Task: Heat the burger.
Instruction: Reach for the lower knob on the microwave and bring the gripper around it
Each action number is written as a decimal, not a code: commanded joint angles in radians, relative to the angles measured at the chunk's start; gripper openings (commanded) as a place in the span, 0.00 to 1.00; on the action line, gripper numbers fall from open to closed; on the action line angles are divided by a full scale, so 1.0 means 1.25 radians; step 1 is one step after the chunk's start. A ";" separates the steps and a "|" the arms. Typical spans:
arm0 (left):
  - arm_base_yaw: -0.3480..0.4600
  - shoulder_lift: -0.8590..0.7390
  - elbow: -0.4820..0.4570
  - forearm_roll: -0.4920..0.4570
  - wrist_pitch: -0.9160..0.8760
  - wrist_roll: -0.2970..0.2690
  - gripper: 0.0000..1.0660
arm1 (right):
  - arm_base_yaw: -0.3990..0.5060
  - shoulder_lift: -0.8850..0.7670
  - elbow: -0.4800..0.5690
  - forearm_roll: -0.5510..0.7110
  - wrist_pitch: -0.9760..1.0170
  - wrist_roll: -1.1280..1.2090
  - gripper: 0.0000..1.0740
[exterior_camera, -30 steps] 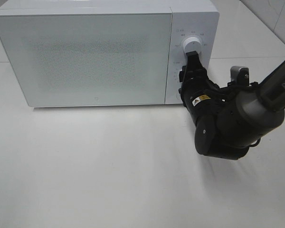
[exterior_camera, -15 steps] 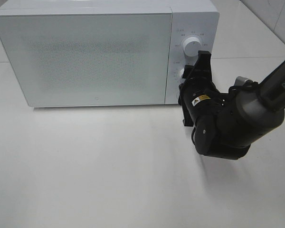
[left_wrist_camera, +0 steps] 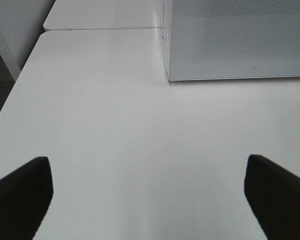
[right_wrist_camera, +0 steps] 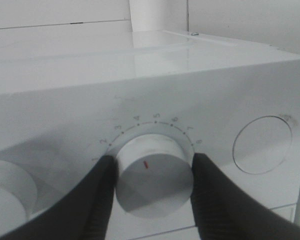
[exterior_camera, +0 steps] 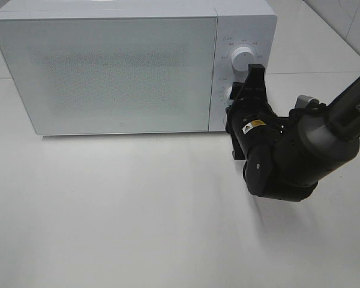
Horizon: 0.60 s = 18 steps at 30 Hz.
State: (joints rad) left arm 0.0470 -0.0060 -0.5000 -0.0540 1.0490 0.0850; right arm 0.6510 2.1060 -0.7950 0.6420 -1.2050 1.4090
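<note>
Down from the upper dial (exterior_camera: 242,59), the right fingers (right_wrist_camera: 97,200) now clamp the lower dial (right_wrist_camera: 152,175) of the microwave (exterior_camera: 108,72), centre right; left fingers (left_wrist_camera: 20,195) hang wide over the table (left_wrist_camera: 115,125).

a mock kitchen on a lab-like bench: white microwave (exterior_camera: 108,72) upper left, plain white table (exterior_camera: 138,228), pale tiled wall (exterior_camera: 351,18) upper right

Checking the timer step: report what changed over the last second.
The right hand moved down from the upper dial, closed on the lower dial, then held that pose. The microwave door stayed shut.
</note>
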 commanded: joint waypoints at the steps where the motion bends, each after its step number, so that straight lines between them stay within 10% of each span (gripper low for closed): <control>1: 0.003 -0.014 0.002 -0.002 -0.008 -0.003 0.90 | 0.020 -0.009 -0.025 -0.159 -0.146 -0.022 0.04; 18: 0.003 -0.014 0.002 -0.002 -0.008 -0.003 0.90 | 0.020 -0.009 -0.025 -0.083 -0.146 -0.042 0.20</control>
State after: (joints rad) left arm 0.0470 -0.0060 -0.5000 -0.0540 1.0490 0.0850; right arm 0.6540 2.1060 -0.7970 0.6690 -1.2050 1.3800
